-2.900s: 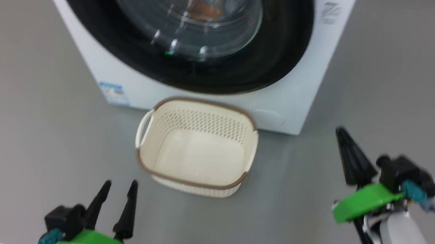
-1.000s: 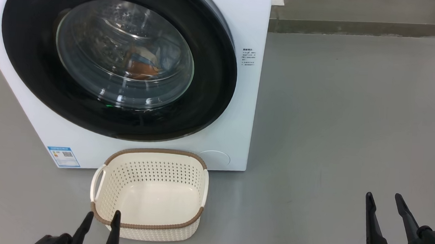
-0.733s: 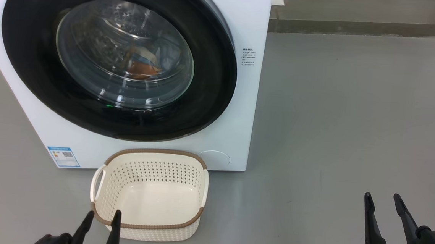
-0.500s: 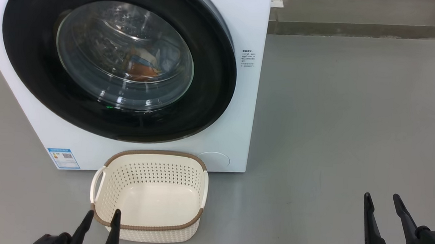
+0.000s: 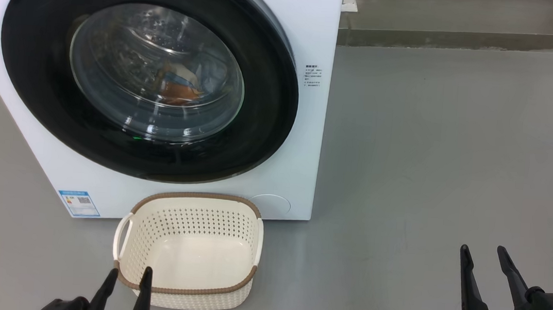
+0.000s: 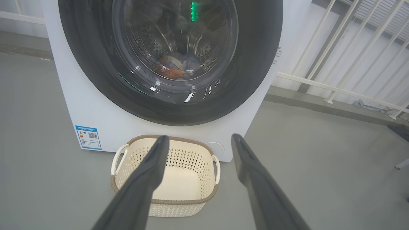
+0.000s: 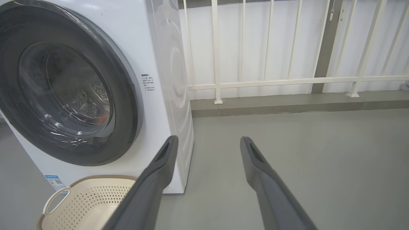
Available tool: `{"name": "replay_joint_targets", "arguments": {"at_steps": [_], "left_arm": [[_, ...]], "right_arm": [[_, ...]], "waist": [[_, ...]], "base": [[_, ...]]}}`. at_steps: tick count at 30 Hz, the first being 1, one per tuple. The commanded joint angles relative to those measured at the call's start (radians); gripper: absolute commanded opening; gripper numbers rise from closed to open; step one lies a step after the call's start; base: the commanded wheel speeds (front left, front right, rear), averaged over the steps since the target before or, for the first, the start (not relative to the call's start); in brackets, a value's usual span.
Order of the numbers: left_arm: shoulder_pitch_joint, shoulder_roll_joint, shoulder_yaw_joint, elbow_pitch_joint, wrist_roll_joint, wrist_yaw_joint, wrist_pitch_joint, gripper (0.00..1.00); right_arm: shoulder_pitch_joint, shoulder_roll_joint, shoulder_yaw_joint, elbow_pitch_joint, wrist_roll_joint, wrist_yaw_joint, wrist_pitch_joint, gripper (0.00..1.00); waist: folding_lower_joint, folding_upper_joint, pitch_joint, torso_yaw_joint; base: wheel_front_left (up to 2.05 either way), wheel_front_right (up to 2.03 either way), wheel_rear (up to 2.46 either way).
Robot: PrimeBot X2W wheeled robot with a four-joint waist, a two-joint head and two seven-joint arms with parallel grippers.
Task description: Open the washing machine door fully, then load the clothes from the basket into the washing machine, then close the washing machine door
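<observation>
Washing machine door (image 5: 35, 60) shut against the washing machine (image 5: 314, 26); clothes (image 5: 179, 82) inside, seen through the glass; basket (image 5: 195, 197) empty on the floor in front; left gripper (image 5: 130, 272) and right gripper (image 5: 482, 248) spread, holding nothing; job looks finished.

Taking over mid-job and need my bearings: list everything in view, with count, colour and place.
washer: one, white, on the floor, left in the head view
door: one, black rim with clear glass, closed on the washer's front
clothes: small heap, orange, blue and pale, in the drum behind the glass
basket: one, cream with brown rim, on the floor before the washer, nothing in it
sticker: one, blue, low on the washer's front
railing: one, white, behind the washer
floor: grey, all around
left gripper: one, dark fingers, open, at the basket's near rim
right gripper: one, dark fingers, open, over bare floor to the right
</observation>
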Motion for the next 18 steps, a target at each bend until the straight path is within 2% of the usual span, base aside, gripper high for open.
{"name": "replay_joint_targets", "arguments": {"at_steps": [1,18], "left_arm": [[-0.019,0.016,0.038,-0.026,0.001,-0.003,-0.006,1.00],[-0.018,0.017,0.035,-0.045,-0.003,-0.003,-0.006,1.00]], "right_arm": [[-0.008,-0.009,0.024,-0.027,-0.008,-0.006,-0.005,1.00],[-0.012,-0.009,0.024,-0.032,-0.021,-0.006,-0.005,1.00]], "waist": [[0.0000,0.0000,0.000,0.000],[0.0000,0.0000,0.012,0.007]], "base": [[0.00,0.00,0.00],[0.00,0.00,0.00]]}}
